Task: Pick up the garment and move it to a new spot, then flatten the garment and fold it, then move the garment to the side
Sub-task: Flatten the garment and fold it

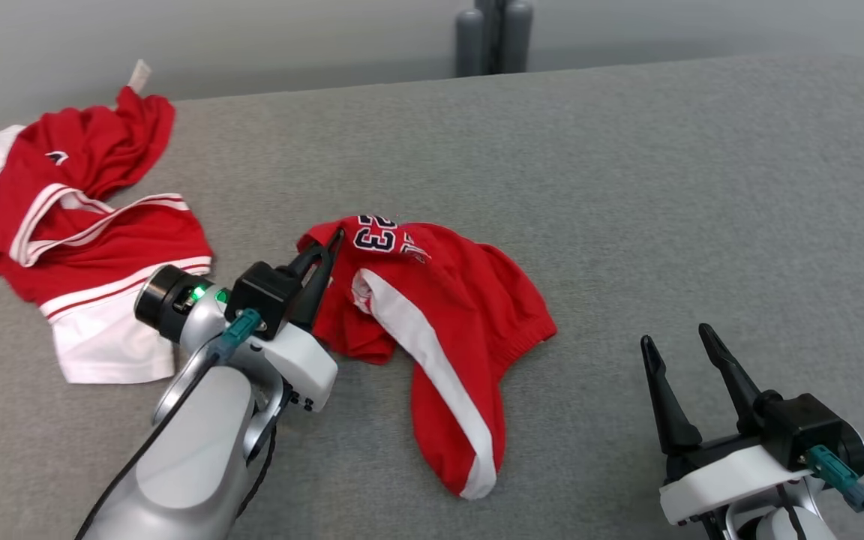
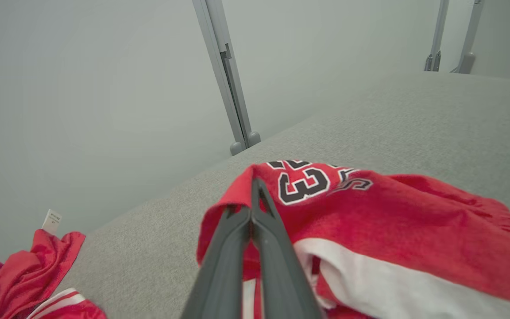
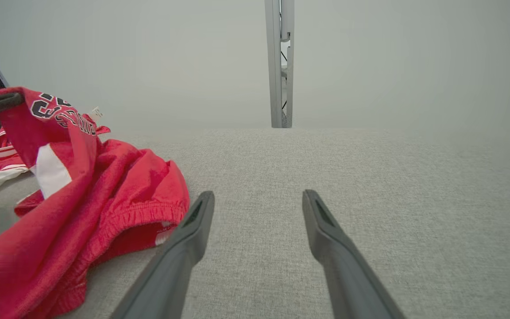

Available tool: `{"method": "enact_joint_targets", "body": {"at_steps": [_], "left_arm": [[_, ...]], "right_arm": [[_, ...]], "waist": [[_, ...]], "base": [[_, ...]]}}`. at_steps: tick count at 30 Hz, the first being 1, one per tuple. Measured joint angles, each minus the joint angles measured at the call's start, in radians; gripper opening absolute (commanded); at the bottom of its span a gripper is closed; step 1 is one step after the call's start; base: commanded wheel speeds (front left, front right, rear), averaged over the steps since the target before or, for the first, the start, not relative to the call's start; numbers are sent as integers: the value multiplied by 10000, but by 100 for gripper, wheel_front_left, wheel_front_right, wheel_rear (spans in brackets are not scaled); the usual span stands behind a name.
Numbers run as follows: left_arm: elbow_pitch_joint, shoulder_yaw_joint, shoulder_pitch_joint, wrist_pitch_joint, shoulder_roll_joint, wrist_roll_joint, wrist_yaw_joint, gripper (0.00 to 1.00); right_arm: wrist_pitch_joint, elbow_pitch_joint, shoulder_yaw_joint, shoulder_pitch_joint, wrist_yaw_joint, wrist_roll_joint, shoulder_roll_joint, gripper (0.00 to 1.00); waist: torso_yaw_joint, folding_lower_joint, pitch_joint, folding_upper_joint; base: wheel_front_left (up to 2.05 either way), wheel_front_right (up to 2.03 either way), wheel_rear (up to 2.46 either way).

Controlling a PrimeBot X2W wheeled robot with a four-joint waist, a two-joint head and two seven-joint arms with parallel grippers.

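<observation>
The garment [image 1: 454, 315] is a pair of red shorts with a white side stripe and a black "23", crumpled at the middle of the grey table [image 1: 664, 187]. My left gripper [image 1: 333, 241] is shut on its upper left edge beside the number. In the left wrist view the two fingers [image 2: 237, 239] are pressed together with red cloth [image 2: 396, 221] pinched at their tips. From the right wrist view that corner [image 3: 60, 146] is raised off the table. My right gripper [image 1: 678, 337] stands open at the lower right, apart from the shorts, with bare table between its fingers [image 3: 193, 230].
A second red and white garment [image 1: 79, 232] lies bunched at the table's far left, with a white tag sticking up. Grey posts [image 1: 493, 37] stand behind the far edge. Bare grey surface spreads to the right and far side.
</observation>
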Motion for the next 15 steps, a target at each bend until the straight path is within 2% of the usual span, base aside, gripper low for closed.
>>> {"method": "enact_joint_targets", "body": {"at_steps": [7, 15], "left_arm": [[-1183, -240, 931, 161, 311, -92, -125, 0], [-4194, -188, 2328, 1724, 1298, -251, -67, 0]], "right_arm": [[-2, 46, 40, 186, 0, 75, 0, 100], [-4, 67, 19, 351, 0, 144, 4, 100]], "waist": [[823, 0, -331, 0], [1479, 0, -670, 0]], "base": [[0, 0, 0], [0, 0, 0]]}}
